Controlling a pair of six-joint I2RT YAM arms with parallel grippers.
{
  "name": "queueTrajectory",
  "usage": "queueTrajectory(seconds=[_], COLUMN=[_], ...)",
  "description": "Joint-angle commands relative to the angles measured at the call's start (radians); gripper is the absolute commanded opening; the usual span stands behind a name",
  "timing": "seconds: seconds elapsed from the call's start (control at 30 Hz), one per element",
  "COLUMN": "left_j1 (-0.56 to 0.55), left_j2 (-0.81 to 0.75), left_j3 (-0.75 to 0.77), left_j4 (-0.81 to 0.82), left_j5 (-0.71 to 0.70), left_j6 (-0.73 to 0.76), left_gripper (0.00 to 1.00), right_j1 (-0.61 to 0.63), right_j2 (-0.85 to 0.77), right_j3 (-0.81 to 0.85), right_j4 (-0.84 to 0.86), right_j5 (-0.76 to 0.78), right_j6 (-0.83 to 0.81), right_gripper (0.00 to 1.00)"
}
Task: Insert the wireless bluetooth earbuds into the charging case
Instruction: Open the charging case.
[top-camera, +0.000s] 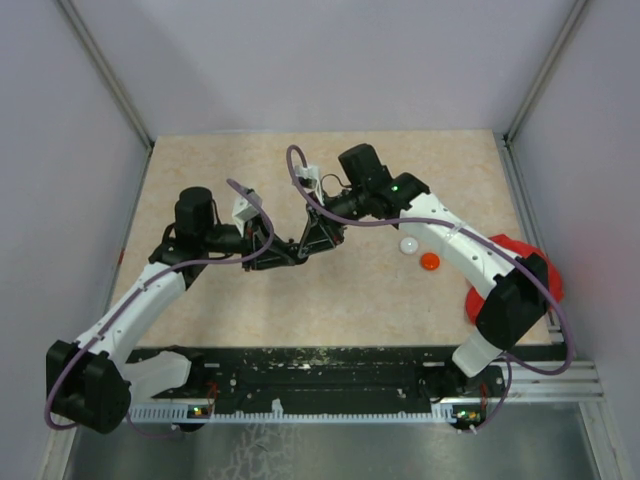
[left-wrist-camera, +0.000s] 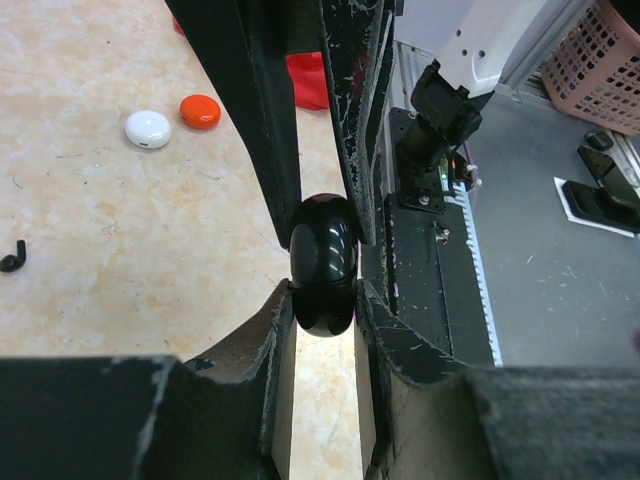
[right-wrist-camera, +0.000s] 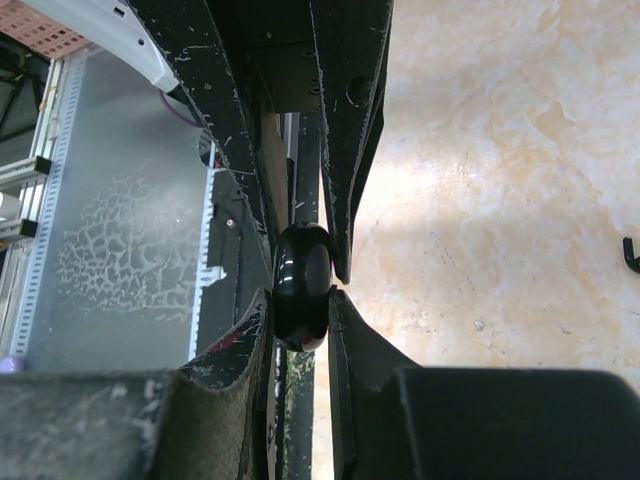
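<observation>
A glossy black round charging case (left-wrist-camera: 323, 262) hangs above the table, pinched from two sides. My left gripper (left-wrist-camera: 325, 292) is shut on its near end, both fingertips touching it. My right gripper (right-wrist-camera: 300, 302) is shut on the same black case (right-wrist-camera: 303, 275) from the opposite side. In the top view the two grippers meet tip to tip, left gripper (top-camera: 285, 252) and right gripper (top-camera: 316, 238), and the case is hidden between them. A tiny black earbud (left-wrist-camera: 12, 257) lies on the table at the left; the same earbud (right-wrist-camera: 630, 253) shows at the right wrist view's right edge.
A white round case (top-camera: 408, 245) and an orange round case (top-camera: 429, 261) lie side by side right of centre. A red cloth lump (top-camera: 515, 275) sits at the table's right edge under the right arm. A pink basket (left-wrist-camera: 600, 60) stands off the table.
</observation>
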Motion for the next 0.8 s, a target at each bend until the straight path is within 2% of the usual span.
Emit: queueTrajectory(seconds=[0.0, 0.23, 0.53, 0.77], left_j1=[-0.010, -0.015, -0.017, -0.017], left_j2=[-0.036, -0.113, -0.127, -0.113], left_j3=[-0.006, -0.069, -0.086, -0.086], left_j4=[-0.011, -0.011, -0.016, -0.048], left_j5=[0.026, 0.013, -0.017, -0.281], left_j6=[0.090, 0.208, 0.222, 0.203], left_gripper=[0.01, 0.01, 0.01, 0.01], right_j1=[0.001, -0.022, -0.042, -0.084], right_j2=[-0.007, -0.033, -0.043, -0.086], right_j3=[0.044, 0.008, -0.020, -0.081], right_j4=[0.030, 0.092, 0.148, 0.255], right_j5=[0.029, 0.040, 0.049, 0.082], right_j6=[-0.005, 0.035, 0.077, 0.158], right_gripper=[0.13, 0.33, 0.41, 0.56])
